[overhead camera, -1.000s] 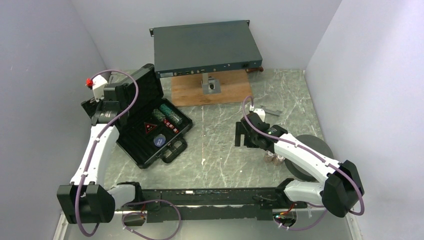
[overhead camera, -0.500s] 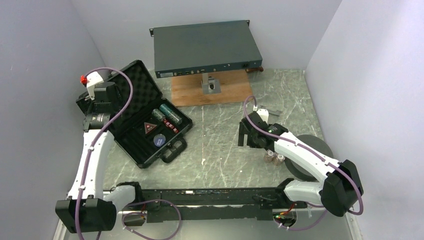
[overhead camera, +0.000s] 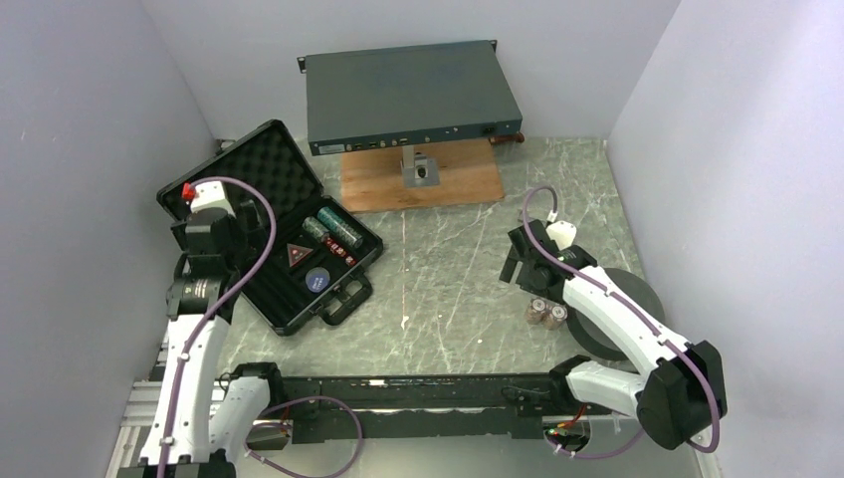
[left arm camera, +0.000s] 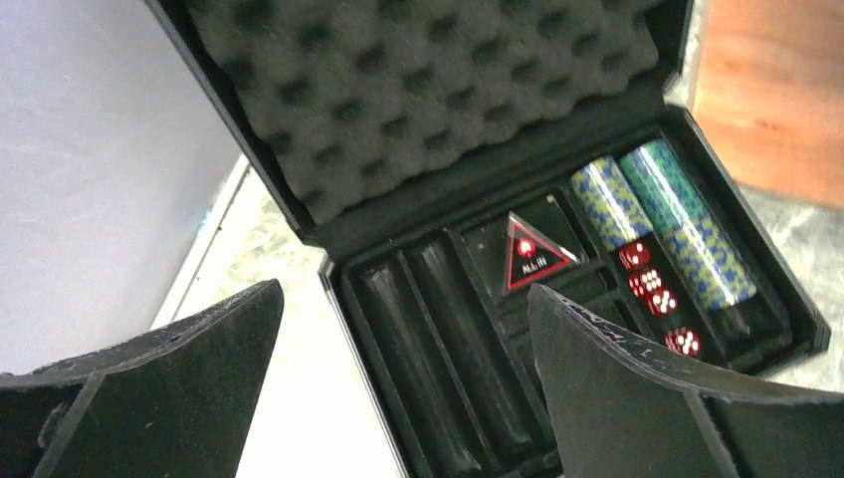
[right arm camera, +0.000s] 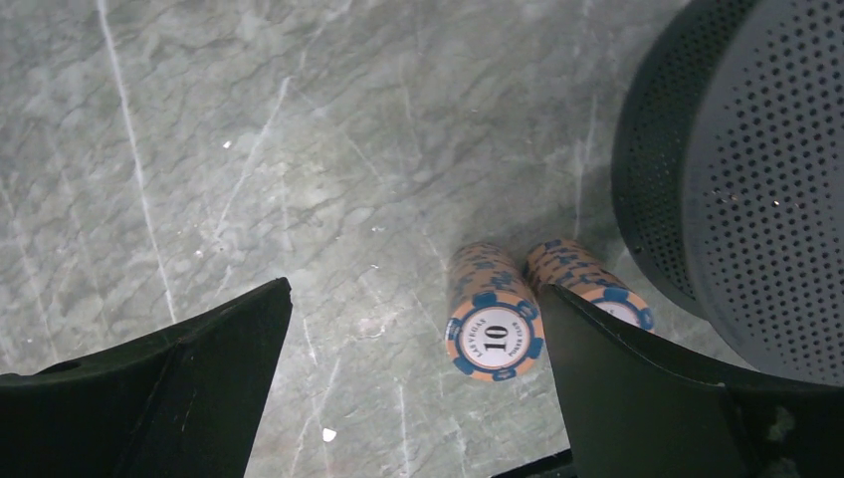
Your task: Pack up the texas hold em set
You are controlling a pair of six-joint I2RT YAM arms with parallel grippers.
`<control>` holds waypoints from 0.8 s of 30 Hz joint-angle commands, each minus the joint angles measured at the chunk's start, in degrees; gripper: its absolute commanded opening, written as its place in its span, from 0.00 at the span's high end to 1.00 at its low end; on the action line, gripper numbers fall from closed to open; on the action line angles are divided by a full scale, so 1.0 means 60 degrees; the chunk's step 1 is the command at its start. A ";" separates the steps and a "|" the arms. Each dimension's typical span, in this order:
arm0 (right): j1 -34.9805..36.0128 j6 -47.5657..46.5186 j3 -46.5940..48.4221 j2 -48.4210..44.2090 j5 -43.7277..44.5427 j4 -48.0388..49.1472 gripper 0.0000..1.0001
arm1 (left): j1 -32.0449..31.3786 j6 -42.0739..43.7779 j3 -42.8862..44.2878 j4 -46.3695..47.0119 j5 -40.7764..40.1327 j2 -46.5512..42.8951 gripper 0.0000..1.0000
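Left gripper, right gripper spread; only right wrist shows "10" on seemingly two chip stacks.

1. Table: grey marbled top with pale veins.
2. Case: black, open, sits on the left side of the table with its foam-lined lid tipped back toward the left wall.
3. Board: wood, flat at back centre.
4. Chip stacks: two, orange and blue, side by side, right of centre. One face reads "10".
5. Ring: dark, perforated, just right of the stacks. Can't tell whether they touch.
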 commanded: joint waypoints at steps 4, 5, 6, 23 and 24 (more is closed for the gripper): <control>-0.0329 0.0668 -0.0116 -0.0196 0.0231 -0.0489 0.01 | -0.0095 0.0450 -0.0612 0.0681 0.1494 -0.0951 0.00; -0.0346 0.0676 -0.0134 -0.0184 0.0145 -0.0480 0.02 | -0.0153 0.0468 -0.0615 0.0664 0.1518 -0.0977 0.00; -0.0366 0.0700 -0.0168 -0.0172 0.0046 -0.0492 0.02 | -0.0197 0.0478 -0.0604 0.0641 0.1531 -0.0995 0.00; -0.0363 0.0886 -0.0457 -0.0131 -0.1050 -0.0929 0.05 | -0.0288 0.0523 -0.0577 0.0601 0.1536 -0.1180 0.00; -0.0363 0.0855 -0.0369 -0.0222 -0.0922 -0.1020 0.05 | -0.0296 0.0523 -0.0582 0.0593 0.1545 -0.1176 0.00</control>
